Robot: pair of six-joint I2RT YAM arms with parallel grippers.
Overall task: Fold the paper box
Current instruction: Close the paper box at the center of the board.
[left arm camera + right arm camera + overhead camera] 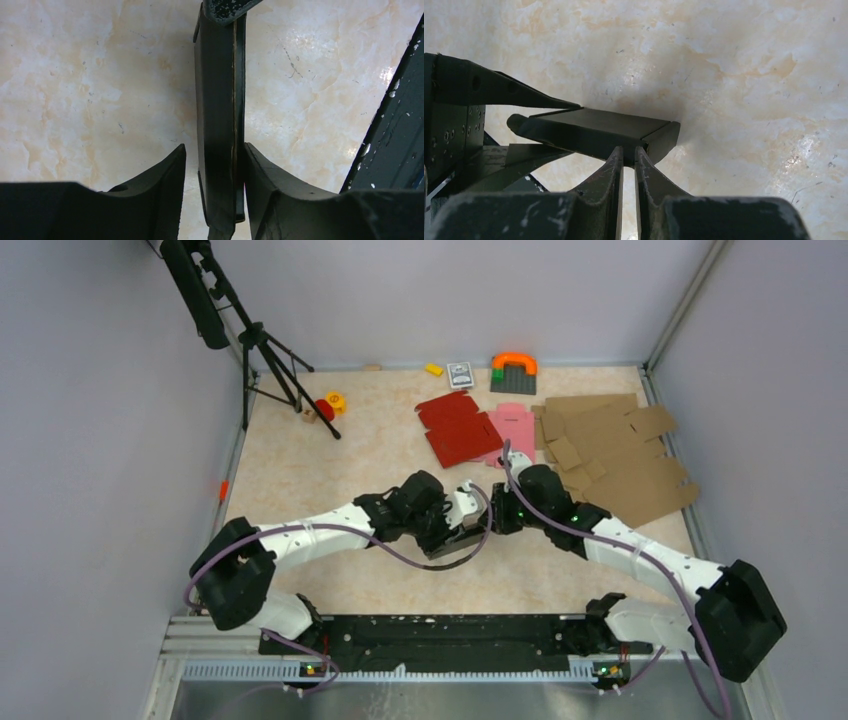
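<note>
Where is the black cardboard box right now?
In the top view the black cardboard box is mid-table between the left hand and the right hand, with the red cardboard blank farther back.

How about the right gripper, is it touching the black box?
Touching. The right wrist view shows the right gripper pinching the box at its near edge, both fingertips against the cardboard.
</note>
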